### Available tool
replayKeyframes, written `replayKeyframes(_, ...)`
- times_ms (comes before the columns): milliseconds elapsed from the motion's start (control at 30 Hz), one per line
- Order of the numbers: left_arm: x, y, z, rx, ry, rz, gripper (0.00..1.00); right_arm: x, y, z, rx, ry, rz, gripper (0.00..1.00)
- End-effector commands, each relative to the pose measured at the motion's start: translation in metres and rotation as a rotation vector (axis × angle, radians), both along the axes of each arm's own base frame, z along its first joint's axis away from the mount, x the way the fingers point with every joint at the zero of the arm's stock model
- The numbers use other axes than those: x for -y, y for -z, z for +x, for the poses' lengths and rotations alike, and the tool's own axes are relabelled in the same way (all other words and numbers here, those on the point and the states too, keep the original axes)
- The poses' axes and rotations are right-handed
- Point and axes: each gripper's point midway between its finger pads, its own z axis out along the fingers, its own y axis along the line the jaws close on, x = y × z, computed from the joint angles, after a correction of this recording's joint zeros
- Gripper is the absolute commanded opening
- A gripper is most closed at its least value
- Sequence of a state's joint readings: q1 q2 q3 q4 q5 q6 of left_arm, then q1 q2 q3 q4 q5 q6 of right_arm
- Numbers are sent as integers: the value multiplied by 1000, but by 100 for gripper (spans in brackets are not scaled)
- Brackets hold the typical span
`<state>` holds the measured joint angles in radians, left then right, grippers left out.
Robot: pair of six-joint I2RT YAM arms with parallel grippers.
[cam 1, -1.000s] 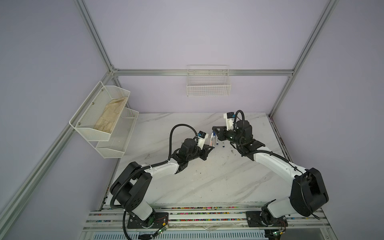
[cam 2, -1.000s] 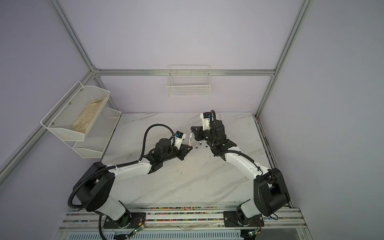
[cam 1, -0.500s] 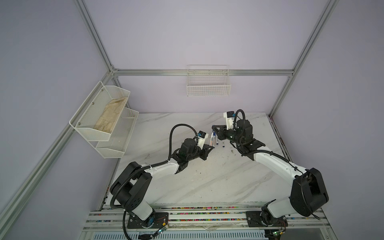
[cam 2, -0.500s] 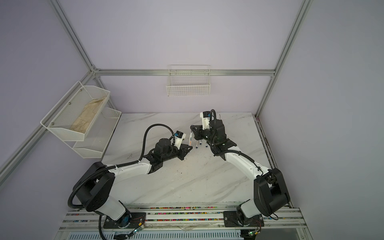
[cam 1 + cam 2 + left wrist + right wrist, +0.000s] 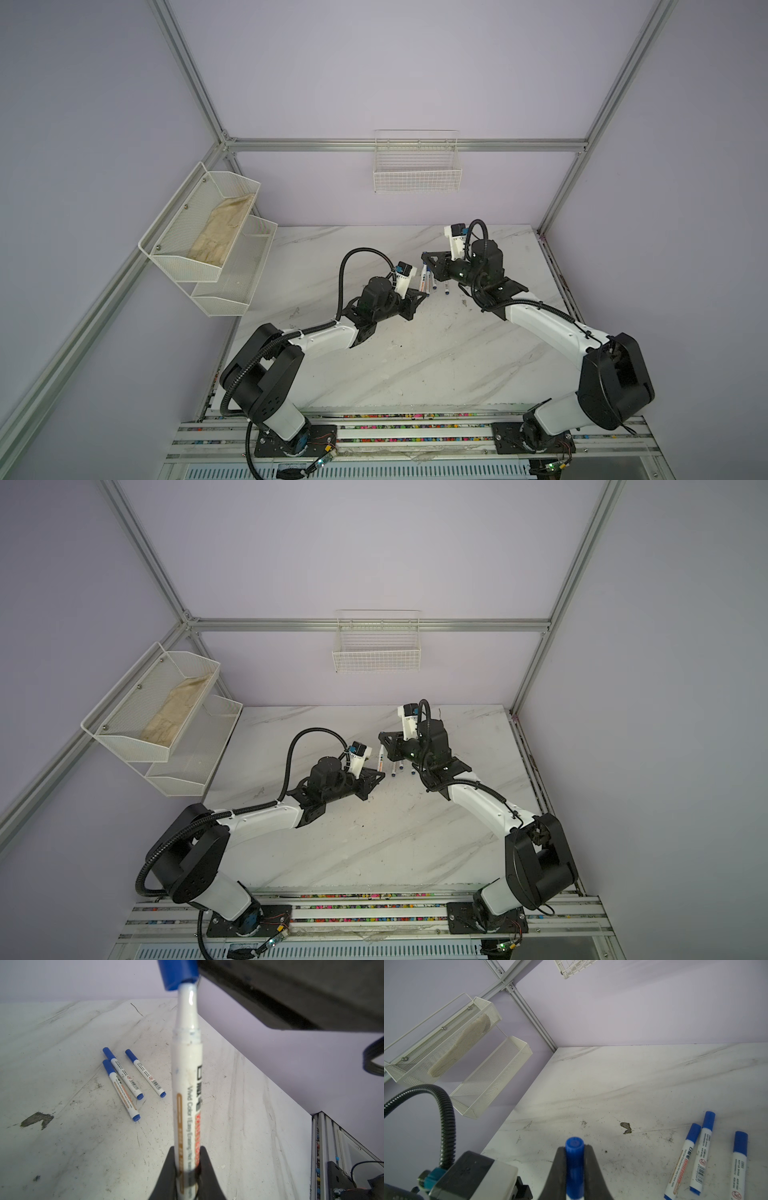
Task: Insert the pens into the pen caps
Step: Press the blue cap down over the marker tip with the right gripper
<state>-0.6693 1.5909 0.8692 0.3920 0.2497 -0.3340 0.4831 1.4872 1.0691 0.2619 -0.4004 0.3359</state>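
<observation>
Three capped pens (image 5: 124,1074) are lying close together on the scuffed marble table (image 5: 62,1147), just beside the work and not blocking it. A white mesh shelf (image 5: 446,1043) and a wire basket (image 5: 417,166) are hanging on the walls, well apart from the arms. The left gripper (image 5: 187,1149) is clamping the white pen (image 5: 187,1084) by its printed barrel. The right gripper (image 5: 574,1148) is pinching the smooth blue cap (image 5: 574,1167). The pen's tip is hiding inside the cap, whose top is cut off in the left wrist view.
</observation>
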Motion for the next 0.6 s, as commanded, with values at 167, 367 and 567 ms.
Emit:
replayKeyframes(167, 3, -32, 7, 73, -21, -78, 0, -1, -4, -14, 13, -49, 18, 0)
replayKeyframes(367, 3, -51, 15, 107, -26, -145, 0, 3, -9, -30, 6, -73, 36, 0)
replayKeyframes(567, 6, -79, 21, 160, 5, -220, 0, 3, -4, -36, -15, -90, 29, 0)
